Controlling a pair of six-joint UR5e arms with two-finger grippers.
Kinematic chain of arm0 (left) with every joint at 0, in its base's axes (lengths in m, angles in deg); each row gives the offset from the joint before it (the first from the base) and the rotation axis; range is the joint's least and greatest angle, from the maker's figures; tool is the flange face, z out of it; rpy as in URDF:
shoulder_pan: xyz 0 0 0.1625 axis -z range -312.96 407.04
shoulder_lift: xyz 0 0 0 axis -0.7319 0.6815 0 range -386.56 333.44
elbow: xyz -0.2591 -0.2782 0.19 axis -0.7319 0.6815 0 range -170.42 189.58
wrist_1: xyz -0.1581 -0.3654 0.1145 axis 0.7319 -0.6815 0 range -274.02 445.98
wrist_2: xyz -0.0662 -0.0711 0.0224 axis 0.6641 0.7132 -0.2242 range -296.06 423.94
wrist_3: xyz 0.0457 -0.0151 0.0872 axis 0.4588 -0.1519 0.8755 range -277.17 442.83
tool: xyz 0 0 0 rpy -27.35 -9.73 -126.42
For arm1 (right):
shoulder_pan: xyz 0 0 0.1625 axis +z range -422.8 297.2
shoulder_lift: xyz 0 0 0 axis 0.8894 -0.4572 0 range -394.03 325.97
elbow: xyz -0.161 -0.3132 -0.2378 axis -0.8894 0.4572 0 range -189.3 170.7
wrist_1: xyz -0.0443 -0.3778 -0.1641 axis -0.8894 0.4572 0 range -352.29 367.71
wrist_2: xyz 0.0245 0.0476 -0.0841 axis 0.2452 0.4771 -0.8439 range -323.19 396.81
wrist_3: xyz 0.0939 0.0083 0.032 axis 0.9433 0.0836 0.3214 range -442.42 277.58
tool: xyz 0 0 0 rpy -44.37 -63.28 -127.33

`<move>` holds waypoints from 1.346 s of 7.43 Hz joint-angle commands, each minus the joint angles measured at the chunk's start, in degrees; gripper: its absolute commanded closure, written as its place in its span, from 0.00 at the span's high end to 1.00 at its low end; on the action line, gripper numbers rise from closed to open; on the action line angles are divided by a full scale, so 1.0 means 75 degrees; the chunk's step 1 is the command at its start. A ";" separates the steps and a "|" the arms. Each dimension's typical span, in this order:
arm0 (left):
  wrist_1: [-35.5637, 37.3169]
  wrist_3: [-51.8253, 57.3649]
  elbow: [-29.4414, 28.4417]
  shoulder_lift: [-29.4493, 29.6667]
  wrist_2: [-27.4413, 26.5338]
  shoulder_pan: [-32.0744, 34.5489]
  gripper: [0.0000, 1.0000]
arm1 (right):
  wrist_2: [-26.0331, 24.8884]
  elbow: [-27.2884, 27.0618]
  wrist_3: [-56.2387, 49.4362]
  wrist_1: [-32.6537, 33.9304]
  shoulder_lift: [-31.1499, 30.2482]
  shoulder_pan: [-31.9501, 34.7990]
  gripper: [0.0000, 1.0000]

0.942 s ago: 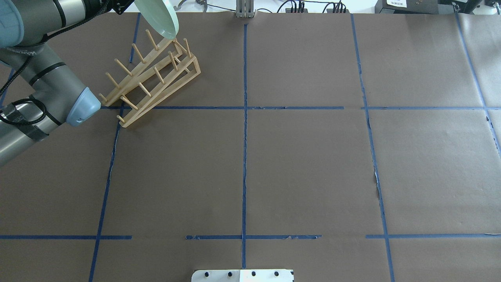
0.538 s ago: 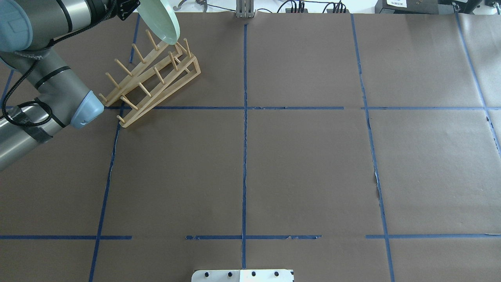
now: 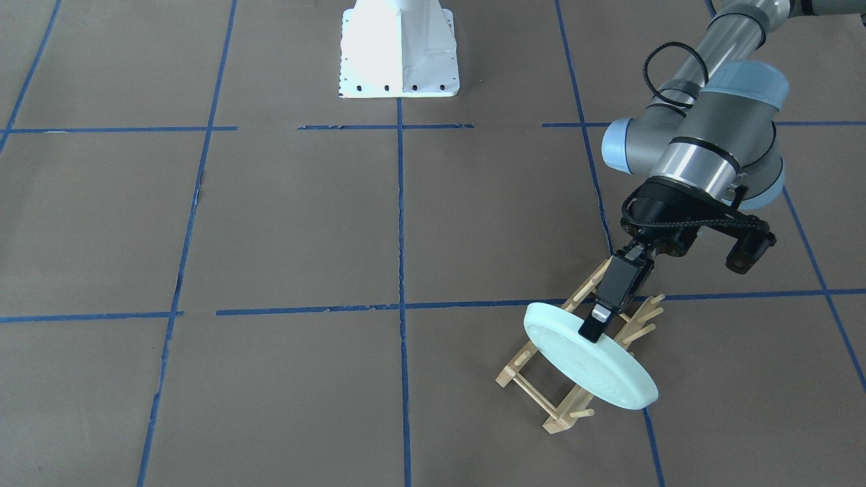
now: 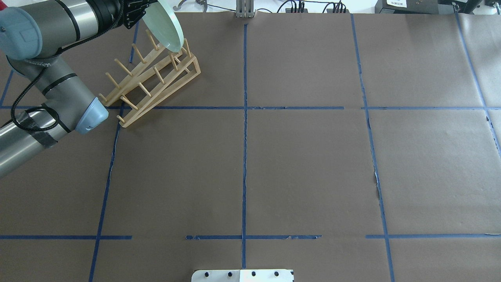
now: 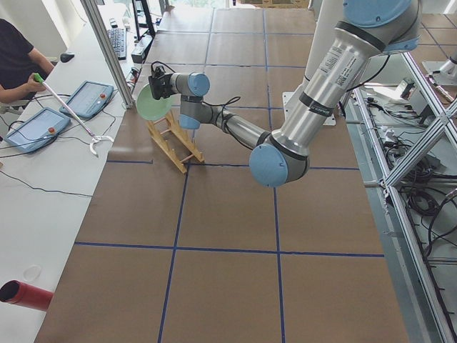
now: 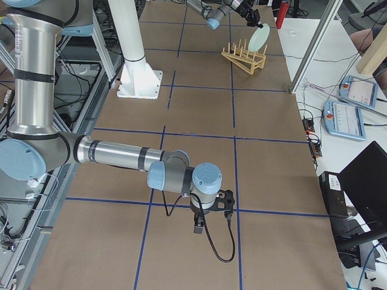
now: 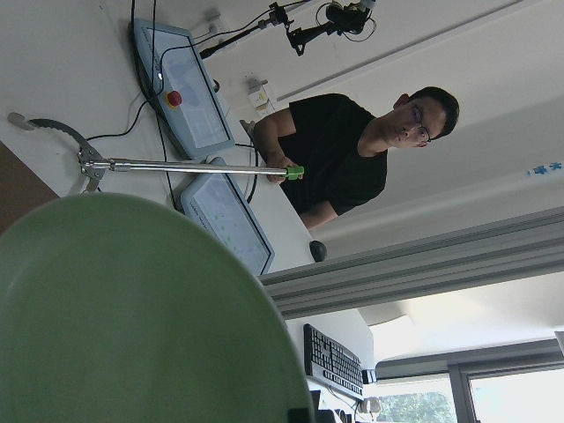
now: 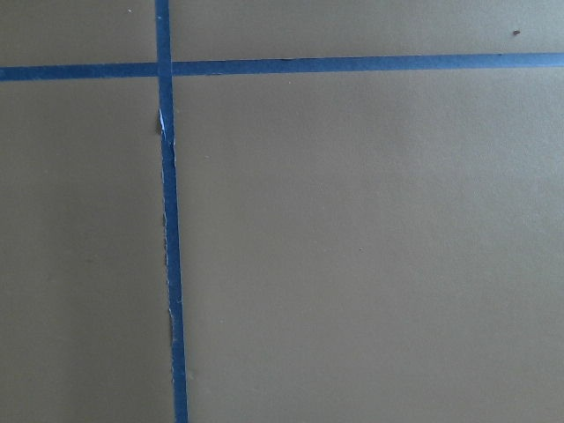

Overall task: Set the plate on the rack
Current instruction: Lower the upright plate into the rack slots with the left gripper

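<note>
My left gripper point(image 3: 594, 329) is shut on the rim of the pale mint-green plate point(image 3: 590, 365). It holds the plate tilted on edge, just above the end of the light-wood rack point(image 3: 561, 412) farthest from the robot. In the overhead view the plate point(image 4: 166, 26) hangs over the rack's point(image 4: 152, 78) far pegs, its lower rim near them; I cannot tell whether they touch. The plate fills the lower left of the left wrist view point(image 7: 132, 317). My right gripper point(image 6: 208, 219) points down over bare table far from the rack, and I cannot tell whether it is open or shut.
Brown paper with blue tape lines point(image 4: 244, 137) covers the table. The robot's white base point(image 3: 399, 51) is at the near edge. Beyond the far edge a person point(image 7: 352, 159) sits with a grabber stick and tablets point(image 5: 86, 96).
My left arm has moved a little down, bringing the plate closer over the rack's far pegs. The rack has not moved.
</note>
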 commanded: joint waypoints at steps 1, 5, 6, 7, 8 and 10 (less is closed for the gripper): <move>-0.0043 0.0272 -0.0189 0.0000 -0.0002 -0.0116 0.00 | 0.0000 0.0000 0.0000 0.0000 0.0000 0.0000 1.00; -0.0043 0.0392 -0.0389 -0.0012 -0.0002 -0.0234 0.00 | 0.0000 0.0000 0.0000 0.0000 0.0000 0.0000 1.00; -0.0043 0.0415 -0.0424 -0.0012 -0.0002 -0.0246 0.00 | 0.0000 0.0000 0.0000 0.0000 0.0000 0.0000 1.00; -0.0031 0.0625 -0.0424 -0.0012 -0.0002 -0.0281 0.00 | 0.0000 0.0000 0.0000 0.0000 0.0000 0.0000 1.00; -0.0031 0.0650 -0.0424 -0.0001 0.0009 -0.0281 0.00 | 0.0000 0.0000 0.0000 0.0000 0.0000 0.0000 1.00; 0.0004 0.0650 -0.0424 0.0011 -0.0014 -0.0281 0.94 | 0.0000 0.0000 0.0000 0.0000 0.0000 0.0000 1.00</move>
